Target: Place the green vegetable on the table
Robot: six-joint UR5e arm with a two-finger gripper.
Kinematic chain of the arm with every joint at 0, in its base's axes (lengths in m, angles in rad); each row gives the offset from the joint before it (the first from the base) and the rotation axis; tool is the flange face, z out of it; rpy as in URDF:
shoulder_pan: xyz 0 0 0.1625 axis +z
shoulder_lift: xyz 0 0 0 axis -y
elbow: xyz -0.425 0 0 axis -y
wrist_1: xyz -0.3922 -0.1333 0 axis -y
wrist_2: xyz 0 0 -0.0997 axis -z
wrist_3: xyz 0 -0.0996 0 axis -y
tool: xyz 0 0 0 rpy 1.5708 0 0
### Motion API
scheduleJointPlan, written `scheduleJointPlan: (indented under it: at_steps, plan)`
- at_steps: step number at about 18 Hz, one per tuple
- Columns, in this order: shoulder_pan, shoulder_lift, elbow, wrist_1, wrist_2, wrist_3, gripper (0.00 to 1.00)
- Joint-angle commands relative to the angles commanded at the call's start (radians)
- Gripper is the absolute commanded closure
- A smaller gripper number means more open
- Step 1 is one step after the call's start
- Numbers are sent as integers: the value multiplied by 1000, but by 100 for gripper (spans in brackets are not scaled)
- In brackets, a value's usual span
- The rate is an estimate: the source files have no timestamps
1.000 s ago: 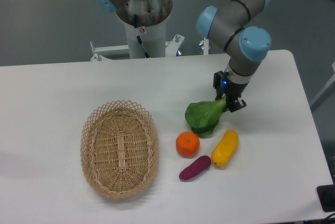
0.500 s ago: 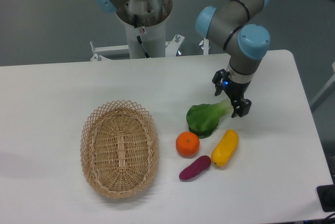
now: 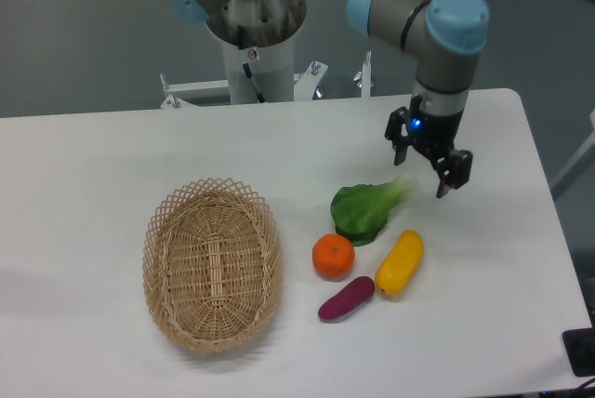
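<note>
The green vegetable point(image 3: 365, 209) lies on the white table point(image 3: 112, 156), its dark leaves toward the orange and its pale stalk pointing up and right. My gripper point(image 3: 424, 166) is open and empty. It hangs a little above and to the right of the stalk tip, apart from it, fingers point(image 3: 456, 173) pointing down.
An orange point(image 3: 333, 256), a yellow oblong vegetable point(image 3: 400, 262) and a purple eggplant piece point(image 3: 346, 298) lie just in front of the green vegetable. An oval wicker basket point(image 3: 212, 262) stands empty at the left. The robot base point(image 3: 253, 35) is at the table's far edge.
The gripper has opened, let go of the green vegetable's stalk, and risen up and to the right. The vegetable stays on the table.
</note>
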Motion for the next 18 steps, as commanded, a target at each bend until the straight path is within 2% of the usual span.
scheduleJointPlan:
  at_steps: [6,9,12,14,18]
  plan:
    - [35,29,63,-8,40,23,0]
    - [60,43,62,-20,46,47,0]
    - [98,52,62,-60,48,185,0]
    - [110,58,57,-63,49,256,0]
    - [120,66,49,-63,49,268,0]
